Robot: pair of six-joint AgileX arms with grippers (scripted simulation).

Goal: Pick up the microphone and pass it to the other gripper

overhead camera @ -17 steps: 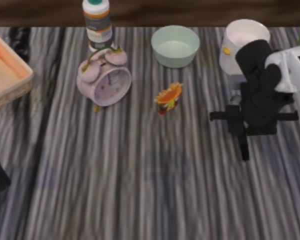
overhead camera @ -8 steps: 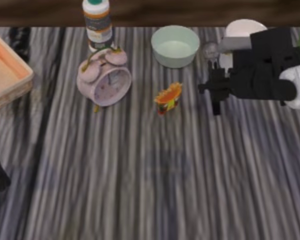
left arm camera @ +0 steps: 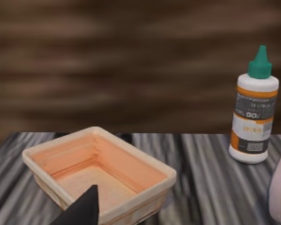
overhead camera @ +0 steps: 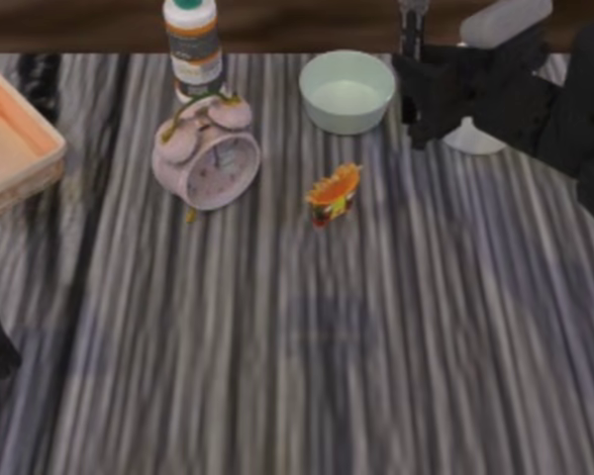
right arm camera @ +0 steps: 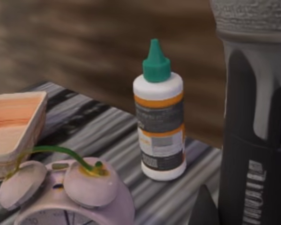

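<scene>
You're looking at a grey striped table (overhead camera: 376,346), with the right arm (overhead camera: 564,109) reaching across its far right corner. The right gripper (overhead camera: 416,74) is sitting at the far edge, just right of the pale green bowl (overhead camera: 347,91). It's clamped on the microphone (right arm camera: 255,117): in the right wrist view the black handle is filling the frame close to the camera, upright, with the grey mesh head at the upper end. A dark fingertip (right arm camera: 203,206) is showing just beside the handle. From above, the microphone is poking out past the far table edge, just beyond the gripper, the head cut off by the frame.

The left arm is parked at the near left edge of the table. Only one dark fingertip (left arm camera: 84,208) is showing in the left wrist view, so you can't tell how its fingers are set.

Far left, the orange basket (overhead camera: 15,139) is sitting against the table's left edge. Right of it, the pink alarm clock (overhead camera: 206,150) is standing upright, with the white bottle (overhead camera: 193,45) with a green cap standing just beyond it at the far edge. A white cup (overhead camera: 475,139) is peeking out from under the right arm. A small orange and yellow toy (overhead camera: 334,194) is lying near the middle, on the near side of the bowl, well apart from the gripper.
</scene>
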